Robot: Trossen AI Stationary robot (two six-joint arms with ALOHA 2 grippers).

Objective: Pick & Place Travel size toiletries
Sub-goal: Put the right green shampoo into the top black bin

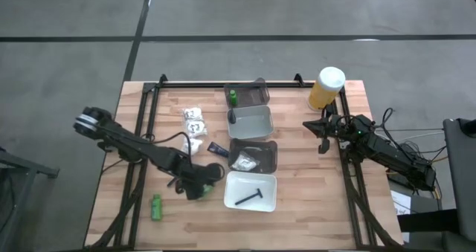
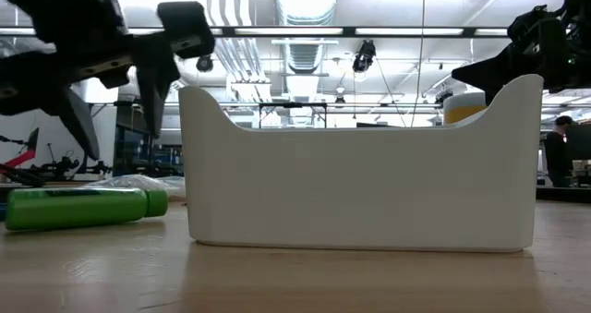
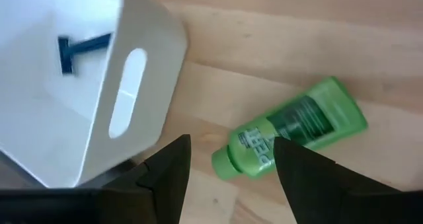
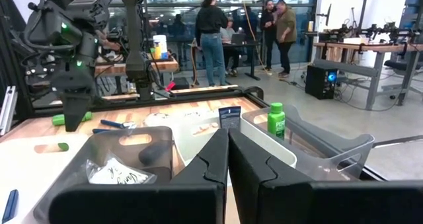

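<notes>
Green bottle [image 3: 291,135] lies on table beneath spread left gripper [image 3: 228,168].

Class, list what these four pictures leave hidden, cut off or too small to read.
- Low view: the white tray hides its contents and the trays behind.
- Left wrist view: the green bottle label is blurred; the tray's razor is cut off by the rim.
- High view: the packets print is too small.

We list a bright green bottle [image 1: 156,207] with a dark label panel, a dark blue razor [image 1: 249,198] in a white tray [image 1: 268,201], and white packets [image 1: 195,118] with dark markings. The container [image 1: 326,88] is yellow with a white cap; the table [image 1: 297,222] is pale striped wood.
</notes>
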